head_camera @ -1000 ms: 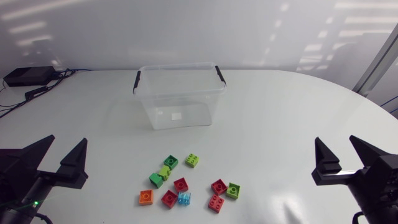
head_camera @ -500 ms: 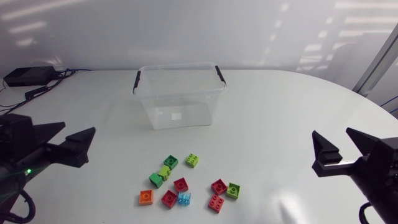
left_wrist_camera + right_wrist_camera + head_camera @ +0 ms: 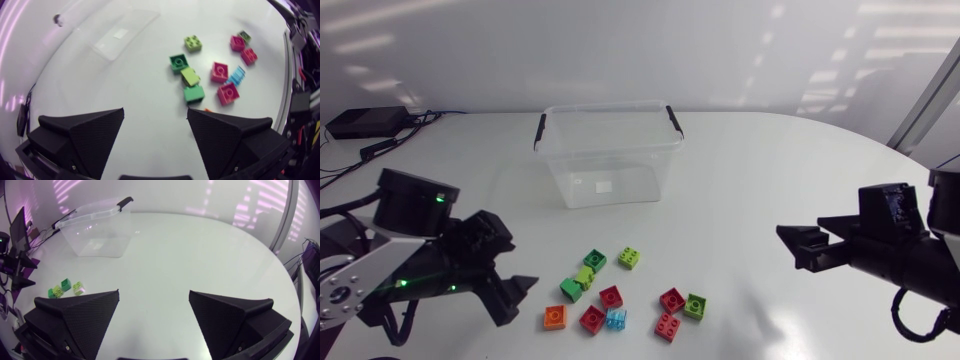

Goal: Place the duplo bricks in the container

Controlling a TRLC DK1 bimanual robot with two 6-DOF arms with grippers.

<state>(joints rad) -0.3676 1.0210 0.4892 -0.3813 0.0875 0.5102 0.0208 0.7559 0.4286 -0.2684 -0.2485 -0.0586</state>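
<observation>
White table [image 3: 770,190] w/ clear container [image 3: 608,150] at the far middle, nothing in it. Duplo bricks [image 3: 620,295] bunch near us. Our left gripper [image 3: 155,117], just left of them, & right gripper [image 3: 154,297] gape, holding nothing. Next, we think: left drops over the orange brick [image 3: 555,317] & squeezes.

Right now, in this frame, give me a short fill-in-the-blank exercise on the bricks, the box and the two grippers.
1. The bricks lie on the table; the count inside the clear box is ____.
2. The left gripper and the right gripper are both ____, with nothing between their fingers.
3. The orange brick lies nearest the ____ gripper.
4. The one see-through brick is coloured ____.
Missing words: zero; open; left; blue.
</observation>
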